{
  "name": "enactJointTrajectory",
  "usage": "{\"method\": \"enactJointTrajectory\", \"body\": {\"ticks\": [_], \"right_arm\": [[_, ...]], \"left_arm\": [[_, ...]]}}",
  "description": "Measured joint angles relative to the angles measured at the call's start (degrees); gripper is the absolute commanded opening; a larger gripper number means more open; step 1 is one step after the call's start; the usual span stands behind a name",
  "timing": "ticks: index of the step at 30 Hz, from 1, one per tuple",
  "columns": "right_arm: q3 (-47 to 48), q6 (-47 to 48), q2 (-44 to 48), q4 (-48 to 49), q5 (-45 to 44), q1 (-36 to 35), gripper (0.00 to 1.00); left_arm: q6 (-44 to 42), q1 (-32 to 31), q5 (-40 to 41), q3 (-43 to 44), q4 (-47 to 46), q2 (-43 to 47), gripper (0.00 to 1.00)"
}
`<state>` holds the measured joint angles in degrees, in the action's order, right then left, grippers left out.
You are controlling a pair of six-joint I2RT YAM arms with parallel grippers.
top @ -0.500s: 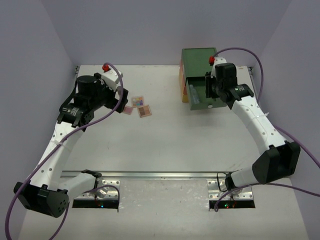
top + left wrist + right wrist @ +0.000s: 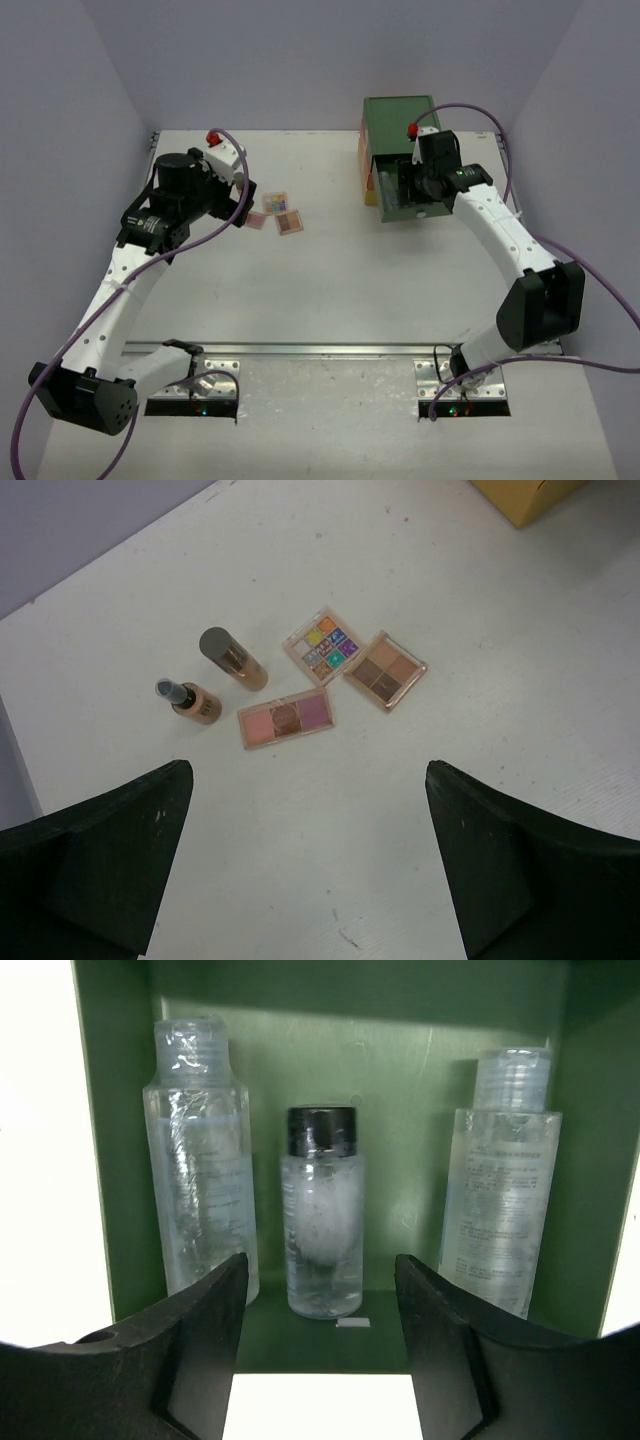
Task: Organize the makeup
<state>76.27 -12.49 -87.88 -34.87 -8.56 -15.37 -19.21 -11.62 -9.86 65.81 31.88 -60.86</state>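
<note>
Right arm (image 2: 500, 225) has swung in toward the drawer chest (image 2: 395, 112), its jaws spread wide over the chest's open green drawer (image 2: 400, 1050), where three clear bottles (image 2: 200, 1180) sit side by side, the middle one (image 2: 322, 1230) dark-capped. Well left of the chest, three palettes (image 2: 326, 645) and two amber bottles (image 2: 232, 658) lie close together on the tabletop (image 2: 400, 290), beneath the left arm (image 2: 110, 290), whose jaws are also spread.

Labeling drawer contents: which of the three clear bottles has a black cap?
The middle bottle, the shortest of the three in the green drawer. The left bottle and the right bottle are taller, with clear ribbed caps.
</note>
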Motion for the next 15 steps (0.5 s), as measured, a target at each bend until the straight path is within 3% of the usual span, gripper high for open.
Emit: {"method": "enactJointTrajectory", "body": {"ticks": [10, 15], "right_arm": [[4.63, 0.29, 0.39, -1.26, 0.49, -0.01, 0.63], [5.62, 0.08, 5.39, -1.45, 3.65, 0.01, 0.65]], "left_arm": [[-0.03, 0.0, 0.43, -0.56, -0.76, -0.06, 1.0], [-0.29, 0.0, 1.59, -1.04, -0.85, -1.01, 1.0]]}}
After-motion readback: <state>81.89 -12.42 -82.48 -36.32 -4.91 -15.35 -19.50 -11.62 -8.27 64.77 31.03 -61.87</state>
